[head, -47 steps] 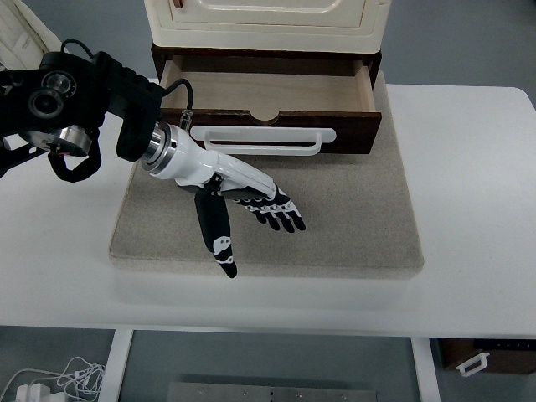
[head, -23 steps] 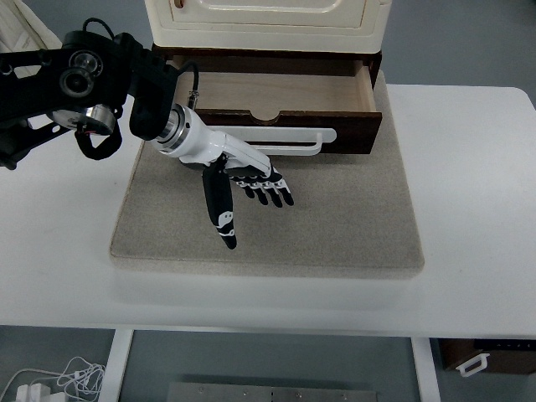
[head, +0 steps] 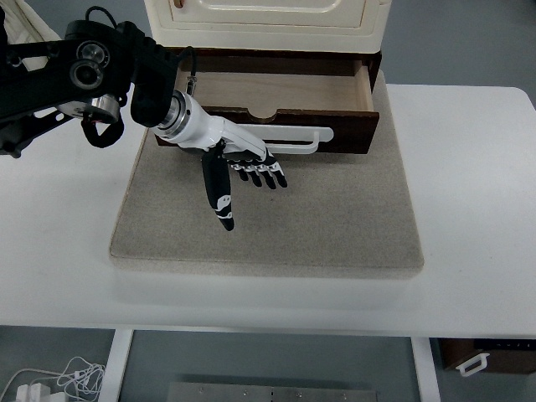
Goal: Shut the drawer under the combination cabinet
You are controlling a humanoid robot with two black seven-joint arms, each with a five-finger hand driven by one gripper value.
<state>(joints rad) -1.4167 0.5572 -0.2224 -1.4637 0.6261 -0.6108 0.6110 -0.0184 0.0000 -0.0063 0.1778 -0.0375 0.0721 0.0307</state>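
Since a second ago your left hand (head: 237, 164) has travelled up and away from you across the mat, and the drawer (head: 268, 105) now sits a little further in than it did. The drawer is still pulled out from under the cream cabinet (head: 266, 18), just beyond the hand, its pale wooden inside bare. Your hand lies flat against the drawer's dark front, over the left part of the white handle (head: 289, 139). Its fingers (head: 261, 173) are straight and spread slightly, holding nothing, with the thumb pointing back toward you. Below the hand you see the grey mat (head: 335, 218) that carries the cabinet, lying on the white worktop (head: 477, 209).
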